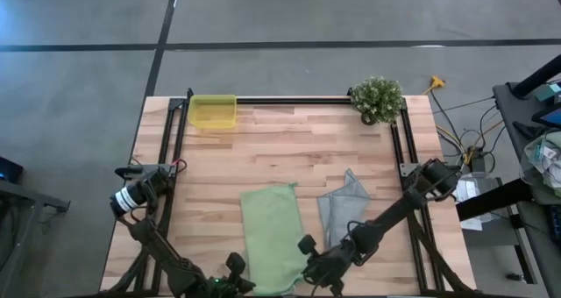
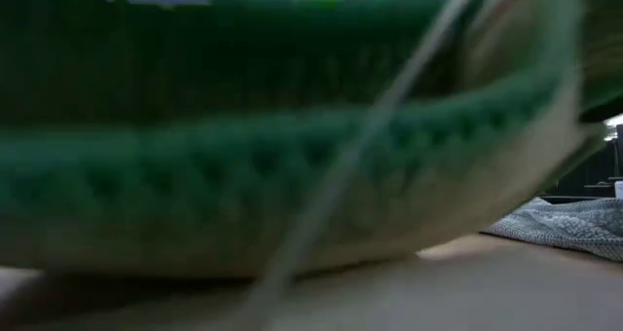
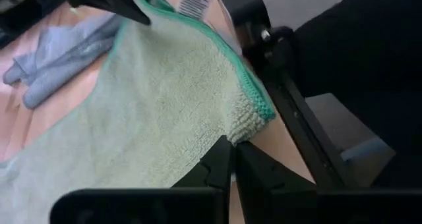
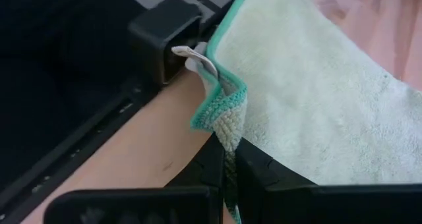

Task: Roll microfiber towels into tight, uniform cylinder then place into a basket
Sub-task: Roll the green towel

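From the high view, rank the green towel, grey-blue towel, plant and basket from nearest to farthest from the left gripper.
From the left gripper, at the table's near edge:
1. Green towel, pinched at its near corner.
2. Grey-blue towel, to its right.
3. Basket, far left corner.
4. Plant, far right corner.

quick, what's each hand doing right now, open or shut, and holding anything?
Left hand: shut on a near corner of the green towel.
Right hand: shut on the towel's other near corner.
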Controlling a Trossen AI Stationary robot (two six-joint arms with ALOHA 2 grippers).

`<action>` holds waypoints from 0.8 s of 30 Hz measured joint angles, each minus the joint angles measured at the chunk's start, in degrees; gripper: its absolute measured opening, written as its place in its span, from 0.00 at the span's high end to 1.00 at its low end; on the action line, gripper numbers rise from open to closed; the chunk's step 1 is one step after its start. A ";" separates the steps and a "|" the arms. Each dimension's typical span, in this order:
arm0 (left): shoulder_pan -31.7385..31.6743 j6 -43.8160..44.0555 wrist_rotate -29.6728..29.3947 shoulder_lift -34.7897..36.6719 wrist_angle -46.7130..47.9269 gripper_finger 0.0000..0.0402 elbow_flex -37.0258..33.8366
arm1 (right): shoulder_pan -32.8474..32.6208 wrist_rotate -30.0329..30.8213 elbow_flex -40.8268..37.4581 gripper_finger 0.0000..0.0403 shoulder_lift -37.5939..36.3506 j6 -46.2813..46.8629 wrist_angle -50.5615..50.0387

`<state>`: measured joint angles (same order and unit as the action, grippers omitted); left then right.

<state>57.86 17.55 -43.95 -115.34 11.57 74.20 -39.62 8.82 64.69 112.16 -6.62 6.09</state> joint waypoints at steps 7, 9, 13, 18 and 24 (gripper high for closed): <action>0.05 -1.12 -3.85 2.53 8.61 1.00 1.10 | 0.02 4.15 0.00 0.97 -2.80 -3.95 -1.70; 0.05 0.20 -5.81 3.52 11.98 1.00 0.85 | 0.09 9.32 0.00 0.97 -4.01 -5.33 -3.62; 0.00 2.91 -10.19 4.27 19.94 1.00 0.77 | 0.84 16.20 -0.09 0.97 -6.03 -7.79 -6.34; -0.86 6.20 -12.60 4.23 25.84 1.00 -0.40 | 3.44 16.32 -0.71 0.97 -6.15 -8.01 -6.29; -2.40 9.17 -14.03 4.20 25.99 1.00 -4.60 | 7.45 16.31 -3.48 0.97 -5.14 -6.91 -5.86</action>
<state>55.46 26.72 -57.98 -111.13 37.56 69.60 -32.17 25.12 61.21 107.02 -13.53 0.22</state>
